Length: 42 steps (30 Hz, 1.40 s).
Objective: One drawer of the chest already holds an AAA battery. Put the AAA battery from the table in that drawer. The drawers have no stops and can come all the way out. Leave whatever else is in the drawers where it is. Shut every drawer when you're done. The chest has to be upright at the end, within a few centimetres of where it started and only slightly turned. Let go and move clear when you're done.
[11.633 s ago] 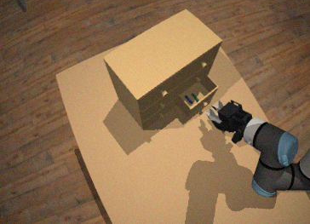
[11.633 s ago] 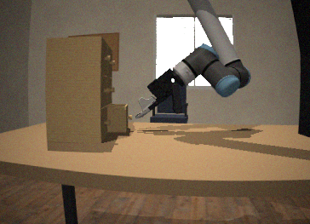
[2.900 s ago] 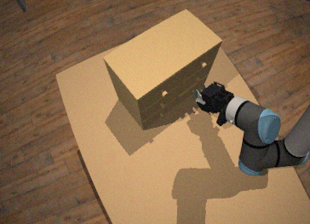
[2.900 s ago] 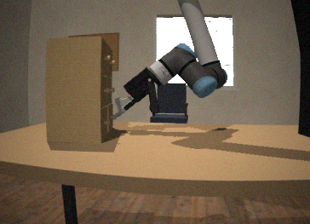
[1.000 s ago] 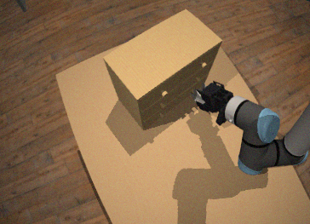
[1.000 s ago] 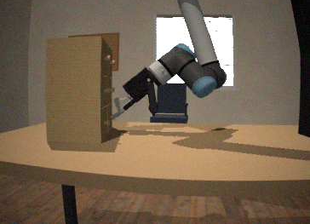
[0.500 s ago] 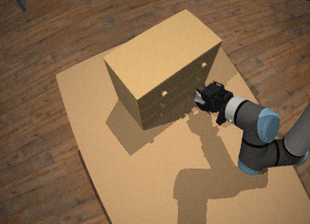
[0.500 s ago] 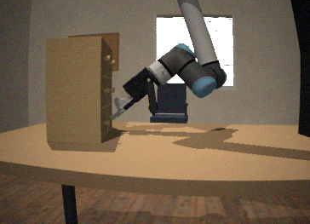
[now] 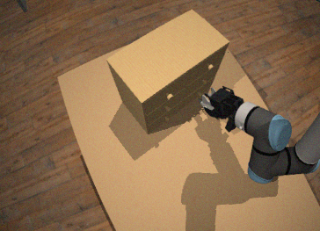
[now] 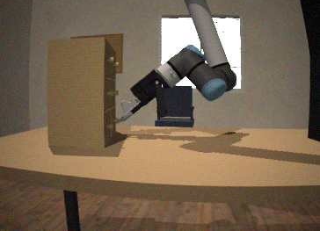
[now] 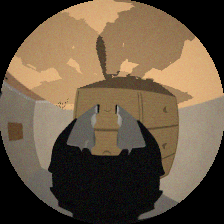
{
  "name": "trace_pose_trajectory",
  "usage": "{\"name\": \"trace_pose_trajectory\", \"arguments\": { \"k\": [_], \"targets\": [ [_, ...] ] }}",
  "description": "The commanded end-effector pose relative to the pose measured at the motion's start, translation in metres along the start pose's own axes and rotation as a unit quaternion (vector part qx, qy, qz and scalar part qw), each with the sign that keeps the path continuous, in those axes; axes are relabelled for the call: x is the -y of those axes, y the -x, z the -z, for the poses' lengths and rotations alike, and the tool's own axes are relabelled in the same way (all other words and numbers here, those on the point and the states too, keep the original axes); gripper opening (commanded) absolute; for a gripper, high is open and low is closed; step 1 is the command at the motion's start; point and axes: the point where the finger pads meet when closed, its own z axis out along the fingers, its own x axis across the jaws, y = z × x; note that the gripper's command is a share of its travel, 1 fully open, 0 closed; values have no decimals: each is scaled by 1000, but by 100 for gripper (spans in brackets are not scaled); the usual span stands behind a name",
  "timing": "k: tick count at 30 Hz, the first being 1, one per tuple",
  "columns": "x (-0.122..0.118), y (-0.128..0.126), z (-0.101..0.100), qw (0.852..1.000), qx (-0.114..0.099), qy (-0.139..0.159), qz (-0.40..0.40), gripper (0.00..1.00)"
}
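Observation:
The wooden chest point(image 9: 167, 56) point(image 10: 76, 91) point(image 11: 152, 117) stands upright on the table. Its front faces my arm, and no drawer visibly stands out. Round knobs show on the front, among them an upper knob point(image 9: 170, 96) and another upper one point(image 9: 210, 67). My gripper point(image 9: 204, 102) point(image 10: 120, 120) point(image 11: 107, 105) is low at the chest front, tilted down, with its fingers a little apart. In the wrist view a small knob point(image 11: 107, 111) appears in the gap between the fingertips; whether they touch it cannot be told. I cannot make out an AAA battery in any view; the drawers' insides are hidden.
The table point(image 9: 158, 188) point(image 10: 145, 170) carries the chest and broad shadows of chest and arm. The arm reaches in from the right in the top and exterior views. A dark chair point(image 10: 176, 104) stands beyond the table, below a bright window point(image 10: 220, 47).

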Motion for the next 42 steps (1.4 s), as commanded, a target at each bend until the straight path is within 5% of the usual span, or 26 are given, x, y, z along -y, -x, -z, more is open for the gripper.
{"name": "trace_pose_trajectory", "arguments": {
  "k": [1,25,42],
  "targets": [
    [9,0,12,1000,0,0,0,20],
    [21,0,34,1000,0,0,0,20],
    [-5,0,107,1000,0,0,0,20]
  ]
}}
